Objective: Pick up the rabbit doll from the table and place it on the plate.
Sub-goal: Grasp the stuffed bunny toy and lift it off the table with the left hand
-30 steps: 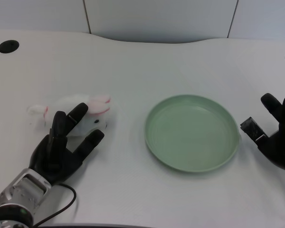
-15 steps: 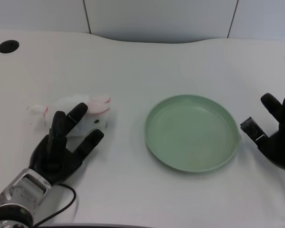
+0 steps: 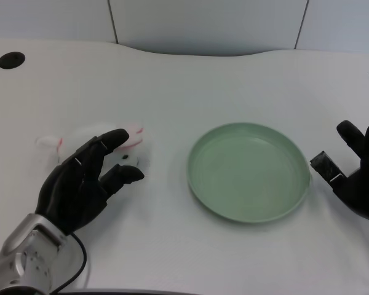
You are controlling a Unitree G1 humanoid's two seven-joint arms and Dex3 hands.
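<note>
the rabbit doll (image 3: pixel 120 144) is seen lying on the white table (image 3: pixel 172 80), left of the green plate (image 3: pixel 249 171) and apart from it; its white body is largely covered by the left hand (image 3: pixel 80 181), with pink ears showing at the upper right and a white-and-pink end poking out at the far left; the left hand is held over the doll with its fingers (image 3: pixel 104 144) spread and extended, nothing being gripped; whether the fingers are actually touching the doll cannot be told, since they overlap it from above; the plate is set upright on the table with nothing in it; a dark round hole (image 3: pixel 11 60) is seen in the table's far left corner; a black cable (image 3: pixel 80 258) is seen running beside the silver forearm (image 3: pixel 21 264)
</note>
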